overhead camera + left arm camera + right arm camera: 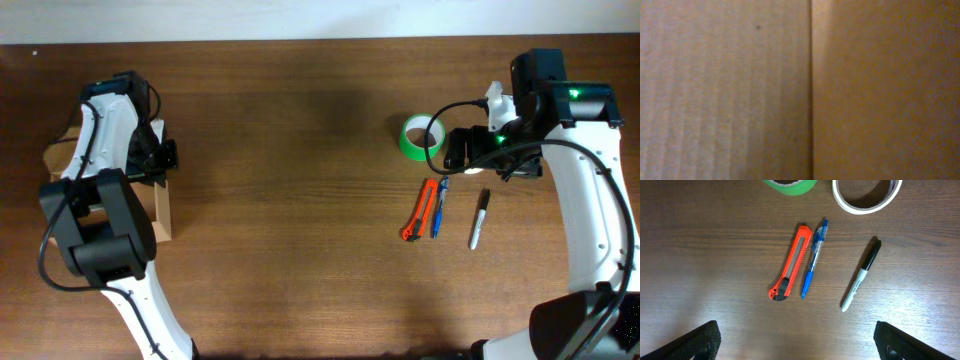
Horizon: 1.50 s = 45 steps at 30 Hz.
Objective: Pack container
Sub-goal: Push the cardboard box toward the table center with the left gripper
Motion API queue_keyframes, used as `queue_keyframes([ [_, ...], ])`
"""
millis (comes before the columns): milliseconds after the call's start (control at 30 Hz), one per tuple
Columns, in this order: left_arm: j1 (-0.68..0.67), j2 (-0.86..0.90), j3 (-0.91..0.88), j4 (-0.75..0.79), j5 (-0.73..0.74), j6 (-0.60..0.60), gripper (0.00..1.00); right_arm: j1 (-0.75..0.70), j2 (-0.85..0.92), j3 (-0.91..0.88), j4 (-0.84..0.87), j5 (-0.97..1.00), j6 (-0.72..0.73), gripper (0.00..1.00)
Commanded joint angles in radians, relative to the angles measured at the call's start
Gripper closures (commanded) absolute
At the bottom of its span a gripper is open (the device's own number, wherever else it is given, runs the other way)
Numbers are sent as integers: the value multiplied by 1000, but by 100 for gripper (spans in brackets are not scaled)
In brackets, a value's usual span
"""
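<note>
The box [162, 212] sits at the desk's [300, 200] left edge, mostly hidden beneath the left arm. The left end effector [152, 158] is at the box, and its camera sees only cardboard close up; I cannot tell whether it is spread or closed. The right end effector [796, 327] hangs spread wide and empty above an orange cutter [791, 262], blue pen [812, 260] and black marker [861, 275], near green tape [420, 137] and white tape [867, 195].

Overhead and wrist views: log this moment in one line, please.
left end effector at container, state unclear | right end effector open, empty, over knife, pen, marker | all three on table
</note>
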Motion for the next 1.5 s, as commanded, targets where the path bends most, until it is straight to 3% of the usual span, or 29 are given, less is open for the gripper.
queue_keyframes([
  [0, -18, 2, 115, -68, 41, -6, 98, -7, -6, 18, 8, 13, 8, 0],
  [167, -83, -17, 382, -236, 72, -6, 98, -7, -6, 18, 32, 14, 8, 0],
  [367, -167, -20, 780, -335, 311, 2, 98, -7, -6, 18, 53, 76, 8, 0],
  [467, -236, -20, 915, -356, 348, -1, 98, -14, -6, 19, 58, 154, 44, 2],
  [633, -407, -31, 951, -356, 319, -36, 98, -95, -8, 32, 65, 172, 68, 1],
  [833, -655, -20, 948, -345, 142, -86, 98, -318, -8, 74, 48, 166, 107, 1],
  [967, -764, 8, 948, -324, 117, -105, 98, -448, -8, 85, 53, 159, 124, 1],
  [1167, -848, 129, 947, -323, 122, -98, 98, -566, -8, 85, 56, 143, 148, 1],
  [1333, -899, 261, 947, -330, 168, 31, 99, -596, -8, 84, 56, 136, 148, 1],
  [1467, -917, 338, 947, -330, 171, -14, 98, -596, -8, 84, 56, 135, 148, 1],
])
